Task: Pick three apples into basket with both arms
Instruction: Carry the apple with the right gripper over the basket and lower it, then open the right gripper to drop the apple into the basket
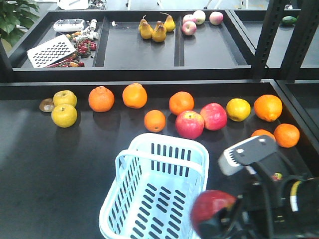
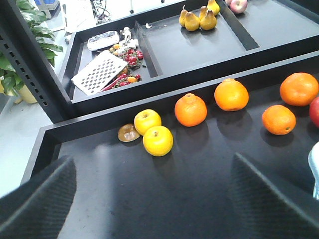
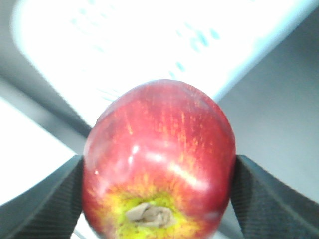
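My right gripper [image 3: 158,196] is shut on a dark red apple [image 3: 159,154] with a yellow-green stem end. Its black pads [image 3: 50,196] press both sides. In the front view this apple [image 1: 212,208] hangs just right of the basket's [image 1: 164,141] near right corner. The pale blue slotted basket stands on the dark table and looks empty. Two more red apples [image 1: 189,124] [image 1: 213,116] lie side by side behind it. My left gripper [image 2: 154,199] is open over bare table, with nothing between its fingers [image 2: 37,194]. The basket shows as a blurred white shape [image 3: 149,45] behind the held apple.
Several oranges [image 1: 101,98] lie across the table, with two yellow apples [image 1: 64,115] and a brown disc [image 1: 47,105] at the left and a yellow fruit [image 1: 238,109] at the right. A raised rear shelf [image 1: 139,73] holds pears [image 1: 158,31], pinkish apples [image 1: 189,27] and a white grater [image 1: 51,51].
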